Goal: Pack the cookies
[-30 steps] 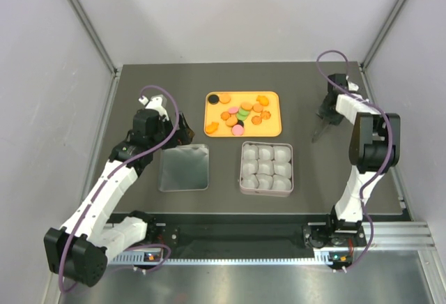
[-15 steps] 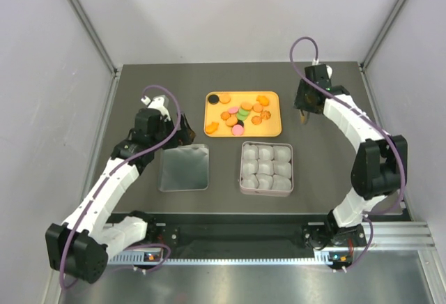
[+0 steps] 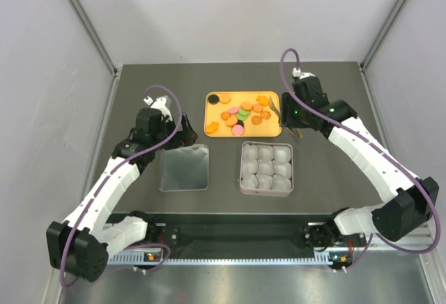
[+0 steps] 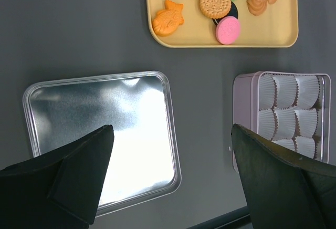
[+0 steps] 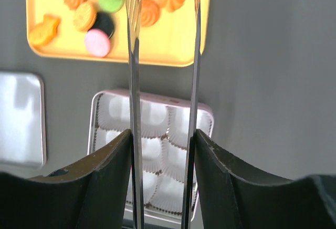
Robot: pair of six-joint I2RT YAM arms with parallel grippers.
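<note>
The cookies (image 3: 240, 112) lie in a heap on an orange tray (image 3: 269, 130): orange, pink, green and black discs plus a fish shape. They also show in the left wrist view (image 4: 215, 3) and the right wrist view (image 5: 105, 8). My right gripper (image 3: 289, 117) is shut on metal tongs (image 5: 134, 55), whose two blades stand apart over the tray's right end and the square tin (image 5: 94, 114). The blade tips run out of view. My left gripper (image 3: 182, 134) is open and empty above the tin lid (image 4: 100, 134).
The pink square tin (image 3: 243, 178) holds several empty white paper cups and sits just in front of the tray. The silver lid (image 3: 184, 167) lies flat to its left. Grey walls close in the table's sides and back.
My right arm has swung left from the table's right side to the tray's right end, carrying the tongs. My left arm has barely moved.
</note>
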